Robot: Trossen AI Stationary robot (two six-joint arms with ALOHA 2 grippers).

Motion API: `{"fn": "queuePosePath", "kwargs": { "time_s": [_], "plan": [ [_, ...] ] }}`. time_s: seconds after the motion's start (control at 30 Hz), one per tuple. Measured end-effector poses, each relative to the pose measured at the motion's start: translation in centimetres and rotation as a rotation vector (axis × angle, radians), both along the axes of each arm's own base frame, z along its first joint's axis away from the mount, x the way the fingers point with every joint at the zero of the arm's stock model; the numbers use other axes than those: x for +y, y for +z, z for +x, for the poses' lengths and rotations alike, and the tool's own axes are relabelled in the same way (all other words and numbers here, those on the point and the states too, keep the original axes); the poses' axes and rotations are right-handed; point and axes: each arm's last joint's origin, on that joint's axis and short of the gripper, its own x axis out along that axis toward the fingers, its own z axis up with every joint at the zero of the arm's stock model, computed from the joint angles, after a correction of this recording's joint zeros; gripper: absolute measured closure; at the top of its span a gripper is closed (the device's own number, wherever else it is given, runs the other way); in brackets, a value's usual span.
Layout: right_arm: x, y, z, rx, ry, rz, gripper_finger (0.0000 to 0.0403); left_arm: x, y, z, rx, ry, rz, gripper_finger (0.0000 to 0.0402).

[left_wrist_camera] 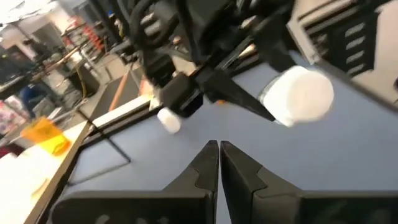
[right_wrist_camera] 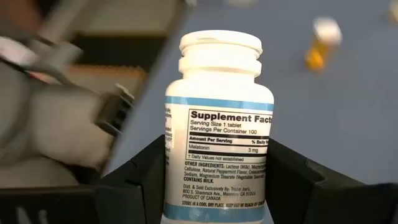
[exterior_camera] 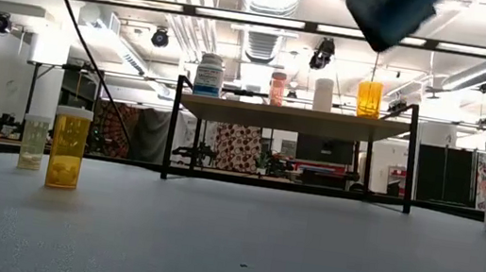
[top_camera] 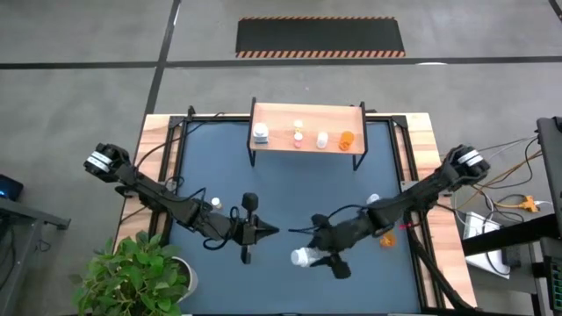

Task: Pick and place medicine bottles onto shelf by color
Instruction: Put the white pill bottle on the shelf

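A white medicine bottle (right_wrist_camera: 217, 124) with a blue-edged printed label sits in my right gripper (top_camera: 309, 254) over the near middle of the blue mat (top_camera: 290, 189). My left gripper (top_camera: 263, 231) hangs shut just to its left, touching nothing. The light-wood shelf (top_camera: 307, 118) stands on black legs at the mat's far edge. It carries a white bottle with a blue label (top_camera: 261, 134), a small bottle (top_camera: 299, 134), a white one (top_camera: 322, 140) and an orange one (top_camera: 346, 140). An amber bottle (top_camera: 386, 237) and a white one (top_camera: 373, 200) stand on the mat to the right. My right gripper pinches the bottle's labelled lower body (right_wrist_camera: 180, 180) between its two fingers (right_wrist_camera: 140, 180), one on each side. The fingers come from the table's right, slanting slightly down, and lie along the bottle. Its white cap (left_wrist_camera: 298, 96) points away from the gripper, clear of the mat.
Two small bottles (top_camera: 215, 203) (top_camera: 235, 211) stand on the mat beside my left arm. A potted plant (top_camera: 132, 272) stands at the near left corner, and cables (top_camera: 509, 202) lie beyond the table's right edge. Bare mat lies between the grippers and the shelf.
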Motion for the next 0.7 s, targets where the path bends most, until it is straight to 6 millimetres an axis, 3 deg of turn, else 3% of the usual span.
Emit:
{"fn": "queuePosePath", "kwargs": {
  "time_s": [0.2,0.43,0.57,0.7],
  "plan": [
    [-3.0,-0.2,-0.6,-0.269,0.155,0.123,0.0211,-0.4,1.8,0.4,-0.078,-0.093,-0.007,0.0378],
    [-5.5,-0.1,-0.1,-0.355,0.258,0.148,0.0211,-0.8,4.6,0.9,-0.156,-0.119,-0.003,0.0259],
    [-6.7,0.0,0.0,-0.433,0.320,0.168,0.0211,-1.0,4.5,1.8,-0.168,-0.124,-0.001,0.0194],
    [-8.0,0.0,-0.1,-0.487,0.324,0.192,0.0207,-0.8,3.6,3.1,-0.173,-0.166,-0.008,0.0161]
  ]
}}
